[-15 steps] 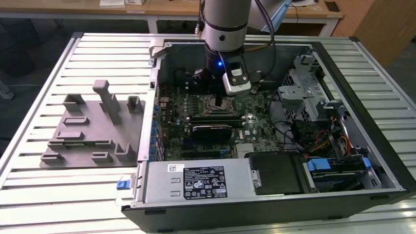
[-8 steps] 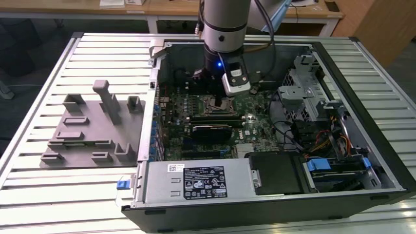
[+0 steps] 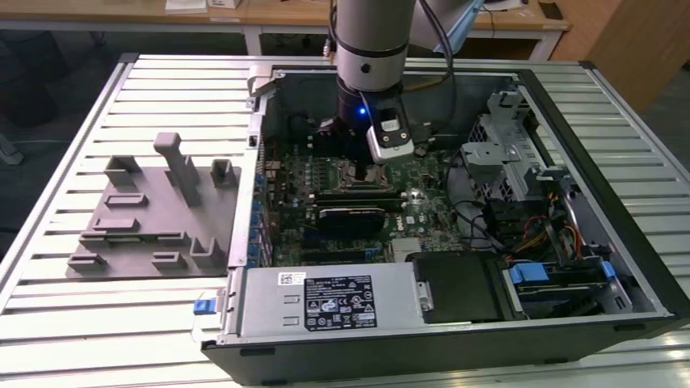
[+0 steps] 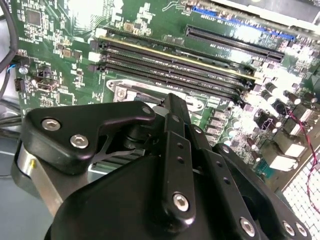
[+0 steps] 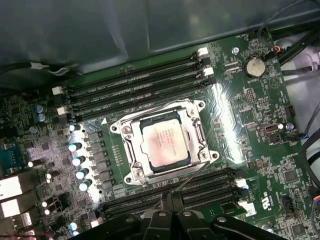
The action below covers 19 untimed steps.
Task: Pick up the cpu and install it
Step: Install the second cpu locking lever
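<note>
Sitting in its socket mid-motherboard, the cpu shows clearly in the first wrist view; gripper clenched, holding nothing.

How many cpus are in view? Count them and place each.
1. The cpu lies in the socket on the motherboard, between the two banks of memory slots. The arm may hide others.

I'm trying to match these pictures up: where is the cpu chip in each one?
First wrist view: the cpu lies mid-picture, inside the socket frame.
Second wrist view: only the frame's corner peeks past the gripper; chip hidden.
Exterior view: frame under the gripper; chip too small to tell.
Shared landmark: black memory slots beside the frame.
</note>
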### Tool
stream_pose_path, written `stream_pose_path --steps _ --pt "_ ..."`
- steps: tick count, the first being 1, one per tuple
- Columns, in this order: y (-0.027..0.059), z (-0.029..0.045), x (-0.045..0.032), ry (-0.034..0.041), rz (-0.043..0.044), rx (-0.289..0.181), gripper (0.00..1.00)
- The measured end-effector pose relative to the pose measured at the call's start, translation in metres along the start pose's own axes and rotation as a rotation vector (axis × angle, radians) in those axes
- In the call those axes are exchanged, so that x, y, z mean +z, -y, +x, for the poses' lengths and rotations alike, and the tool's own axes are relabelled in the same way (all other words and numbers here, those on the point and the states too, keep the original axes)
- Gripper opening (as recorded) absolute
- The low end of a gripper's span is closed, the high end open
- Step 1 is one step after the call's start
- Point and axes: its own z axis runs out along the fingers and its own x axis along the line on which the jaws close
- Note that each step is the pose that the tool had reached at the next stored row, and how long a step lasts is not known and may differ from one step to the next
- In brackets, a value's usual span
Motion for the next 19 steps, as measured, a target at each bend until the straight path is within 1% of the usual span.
stream_pose_path --steps 5,11,16,17,19 --pt "0.0037 0.0016 0.0038 -0.0003 -0.0012 0.0 0.11" --pt "0.0076 0.0083 0.0081 -0.0014 -0.0048 0.0 0.11" --pt "0.0077 0.0083 0.0085 -0.0017 -0.005 0.0 0.11" --pt "0.0079 0.0083 0.0087 -0.0028 -0.0092 0.0 0.11" --pt "0.0084 0.0082 0.0093 -0.0092 -0.031 0.001 0.11"
